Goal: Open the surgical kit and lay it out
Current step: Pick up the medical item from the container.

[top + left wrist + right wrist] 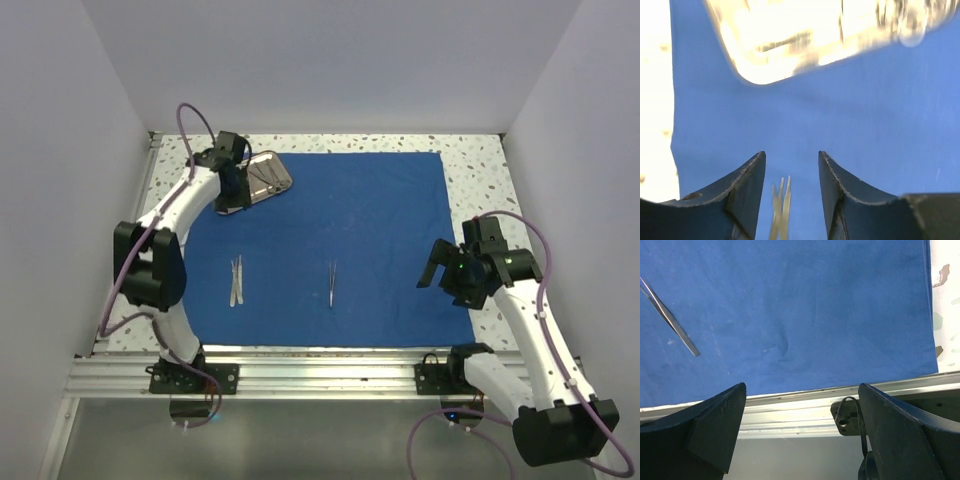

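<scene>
The left pincer (791,152) stands parted and empty just short of the steel tray (760,75). The tray sits at the far-left corner of the blue cloth (380,220), which is spread flat on the surface (480,170). The right pincer (801,390) gapes wide over the cloth's near-right edge. Wider tweezers (236,281) and thin tweezers (332,283) lie well apart mid-cloth. Laying out is still under way; next, the left arm should take another instrument from the tray.

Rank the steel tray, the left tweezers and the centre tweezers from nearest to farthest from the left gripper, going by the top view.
1. Steel tray: right beside the left gripper, at the far-left corner of the blue cloth.
2. Left tweezers: on the cloth's left part, toward the arm bases.
3. Centre tweezers: mid-cloth, farther right.
</scene>
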`<control>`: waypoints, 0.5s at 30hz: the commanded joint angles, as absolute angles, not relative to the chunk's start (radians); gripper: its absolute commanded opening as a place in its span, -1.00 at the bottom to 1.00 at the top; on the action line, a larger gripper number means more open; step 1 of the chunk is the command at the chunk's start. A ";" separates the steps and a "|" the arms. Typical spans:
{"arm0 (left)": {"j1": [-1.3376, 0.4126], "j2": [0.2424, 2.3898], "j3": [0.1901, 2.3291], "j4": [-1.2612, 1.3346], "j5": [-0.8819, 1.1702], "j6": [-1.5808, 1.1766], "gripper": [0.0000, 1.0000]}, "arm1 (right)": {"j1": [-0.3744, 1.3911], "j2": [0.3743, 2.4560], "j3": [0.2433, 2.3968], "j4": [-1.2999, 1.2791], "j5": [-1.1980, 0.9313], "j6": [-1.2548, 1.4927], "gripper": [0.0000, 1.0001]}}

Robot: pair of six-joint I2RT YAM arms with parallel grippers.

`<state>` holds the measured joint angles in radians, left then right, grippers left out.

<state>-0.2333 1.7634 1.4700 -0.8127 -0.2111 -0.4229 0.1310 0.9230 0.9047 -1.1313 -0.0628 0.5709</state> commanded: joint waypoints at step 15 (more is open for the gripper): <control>-0.107 2.365 2.167 -0.821 -0.173 -0.400 -0.12 | 0.132 1.042 0.997 -1.111 0.051 0.578 0.97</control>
<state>-0.1196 2.3459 2.1067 -0.8402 -0.1997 -0.4007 0.1310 1.0245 0.9539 -1.1347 0.0177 0.5758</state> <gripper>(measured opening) 0.445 0.985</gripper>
